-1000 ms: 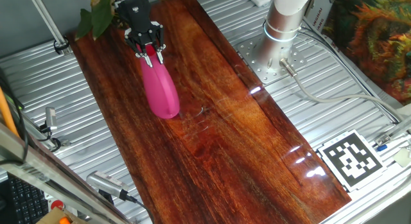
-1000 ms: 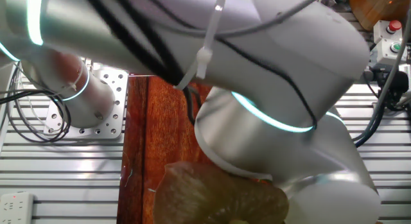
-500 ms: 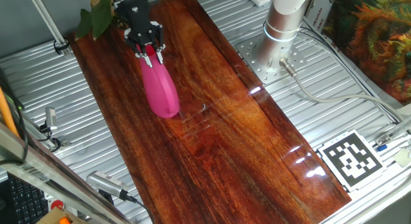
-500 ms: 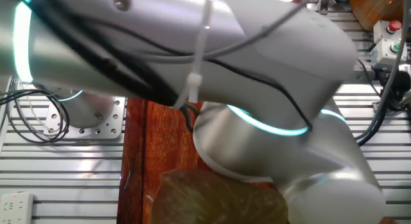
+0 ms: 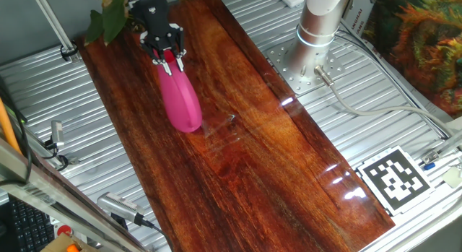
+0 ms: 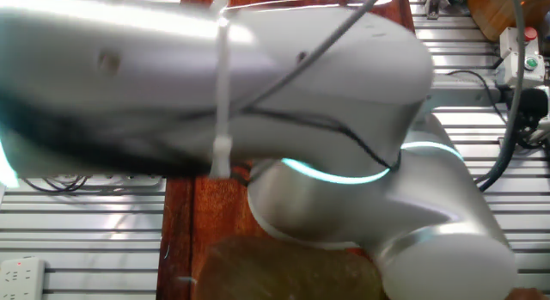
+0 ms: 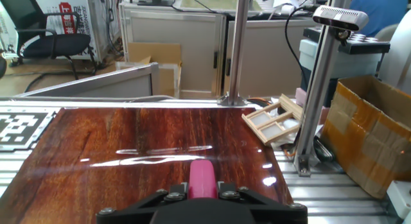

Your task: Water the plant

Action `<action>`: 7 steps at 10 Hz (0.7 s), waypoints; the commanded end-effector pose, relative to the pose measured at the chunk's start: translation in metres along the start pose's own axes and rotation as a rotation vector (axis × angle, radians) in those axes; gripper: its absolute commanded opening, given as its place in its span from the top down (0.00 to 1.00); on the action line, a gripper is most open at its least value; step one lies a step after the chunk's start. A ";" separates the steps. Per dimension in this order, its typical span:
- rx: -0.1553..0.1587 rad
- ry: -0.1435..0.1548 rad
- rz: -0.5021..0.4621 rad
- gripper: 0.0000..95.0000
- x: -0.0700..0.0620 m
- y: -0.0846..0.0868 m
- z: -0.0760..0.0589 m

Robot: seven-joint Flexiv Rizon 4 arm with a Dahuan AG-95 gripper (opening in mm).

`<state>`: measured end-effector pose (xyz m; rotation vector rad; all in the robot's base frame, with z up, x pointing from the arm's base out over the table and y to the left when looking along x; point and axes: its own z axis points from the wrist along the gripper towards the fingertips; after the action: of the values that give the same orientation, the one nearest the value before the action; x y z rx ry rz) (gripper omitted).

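At the far left corner of the glossy reddish-brown wooden tabletop (image 5: 253, 158) we find the plant (image 5: 106, 18), a small cluster of dark-green pointed leaves (only partly in view). Just beside it, the black two-finger gripper (image 5: 166, 55) is clamped on the narrow end of the smooth pink plastic watering can (image 5: 179, 100), which lies tilted toward the table's middle. Farther right we see 1 black-and-white square marker tag (image 5: 395, 178).
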<state>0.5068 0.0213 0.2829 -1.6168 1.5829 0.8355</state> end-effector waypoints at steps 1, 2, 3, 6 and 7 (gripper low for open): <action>-0.004 0.095 0.025 1.00 -0.002 0.000 0.002; -0.005 0.161 0.057 1.00 -0.004 0.000 0.001; -0.004 0.183 0.060 1.00 -0.005 0.000 0.000; -0.004 0.213 0.074 1.00 -0.005 0.000 0.000; -0.004 0.212 0.076 1.00 -0.005 0.000 0.000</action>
<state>0.5075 0.0250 0.2865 -1.7039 1.7984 0.7268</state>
